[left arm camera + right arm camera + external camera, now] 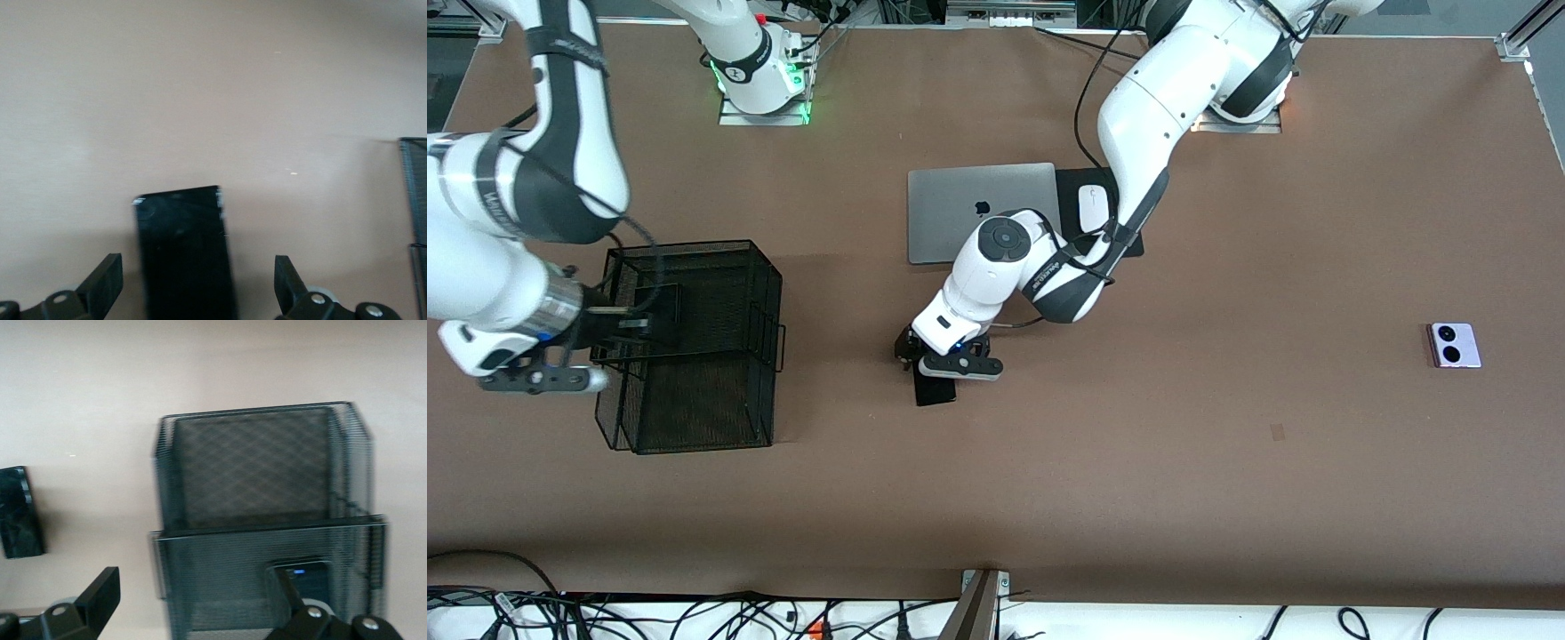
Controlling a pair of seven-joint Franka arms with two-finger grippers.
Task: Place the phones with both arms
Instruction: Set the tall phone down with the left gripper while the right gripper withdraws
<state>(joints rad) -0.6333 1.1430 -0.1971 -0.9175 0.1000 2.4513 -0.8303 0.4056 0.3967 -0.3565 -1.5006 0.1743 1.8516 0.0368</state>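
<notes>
A: Left gripper [199,280]?
B: Fingers [105,283] spread wide, gripping nothing, straddling the long black phone [183,257] flat on the bench [1138,427], prob just set it down.
A: Right gripper [193,600]?
B: Fingers apart at the wire mesh basket [694,342], small black phone [307,581] standing inside, looked just dropped in.
A: Third?
B: Lilac phone [1455,345] lay toward left arm's end, untouched.
</notes>
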